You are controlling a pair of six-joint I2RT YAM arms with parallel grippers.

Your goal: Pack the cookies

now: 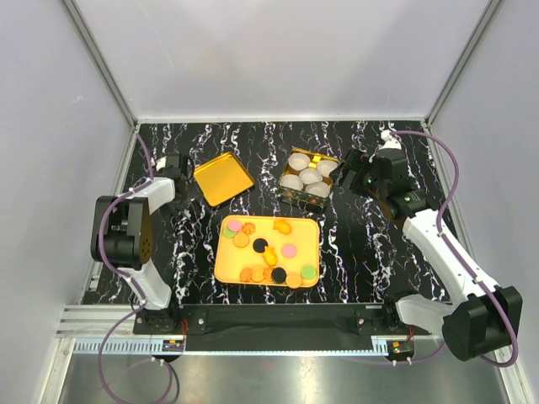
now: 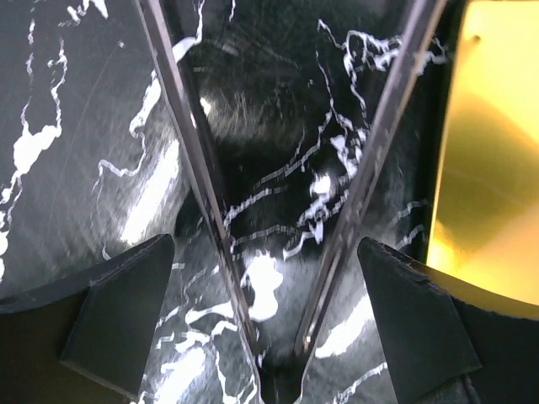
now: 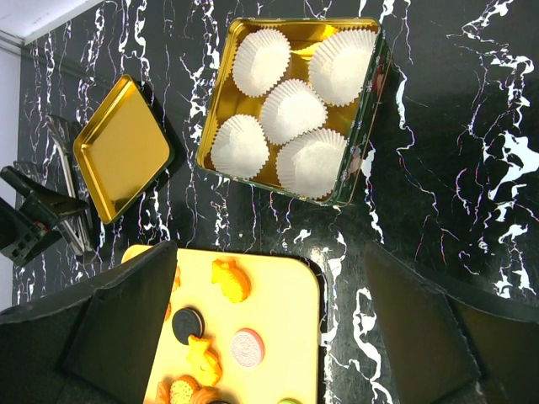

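Left gripper (image 2: 265, 244): jaws fully spread, lowered astride metal tongs (image 2: 189, 135) on the table, pads apart from the tong arms, nothing gripped. Right gripper (image 3: 269, 248): jaws fully spread, nothing held, beside the tin.

Yellow tray (image 1: 305, 234), centre front: holds all the cookies (image 1: 260, 245), in orange, black, pink and green, lying loose.

Square tin (image 3: 371, 126), behind the tray: holds five white paper cups (image 3: 290, 109).

Gold lid (image 1: 223, 178): flat on the table, left of the tin.

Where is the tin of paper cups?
Top view: the tin sits right of centre, beyond the yellow tray, between the gold lid and the right gripper.
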